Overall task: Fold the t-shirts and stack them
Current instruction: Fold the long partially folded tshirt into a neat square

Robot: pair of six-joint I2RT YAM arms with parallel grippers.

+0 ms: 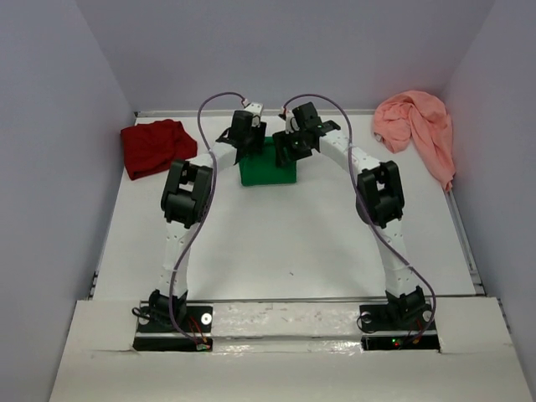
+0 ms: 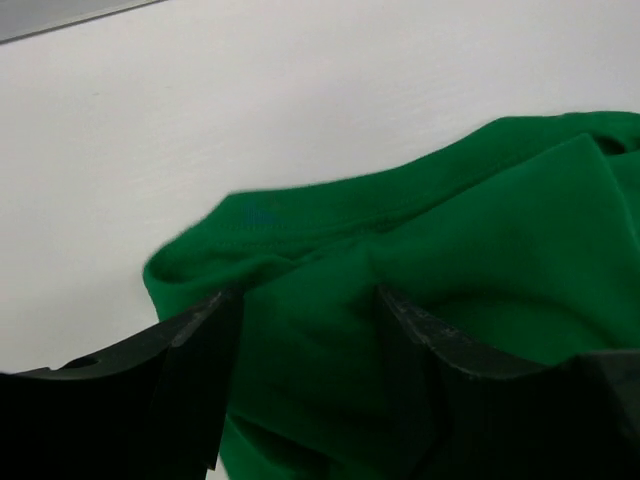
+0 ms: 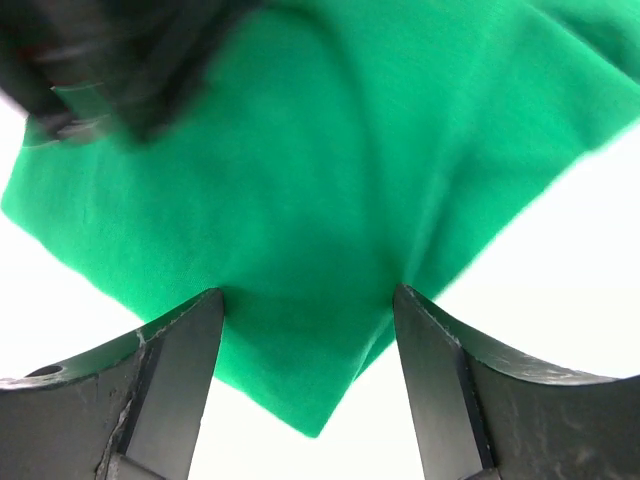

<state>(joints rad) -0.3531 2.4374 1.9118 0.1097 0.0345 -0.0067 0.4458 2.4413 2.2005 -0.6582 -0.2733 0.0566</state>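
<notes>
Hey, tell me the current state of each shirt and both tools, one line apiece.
green t-shirt: folded into a compact rectangle, far centre of the table.
dark red t-shirt: crumpled, not folded, far left.
salmon-pink t-shirt: crumpled, not folded, far right.
left tool: open, over the green t-shirt.
right tool: open, over a corner of the green t-shirt.

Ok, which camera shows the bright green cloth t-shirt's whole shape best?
Top external: the bright green cloth t-shirt sits as a compact folded block, its far edge hidden. The wrist views show only close-up patches of green cloth.
</notes>
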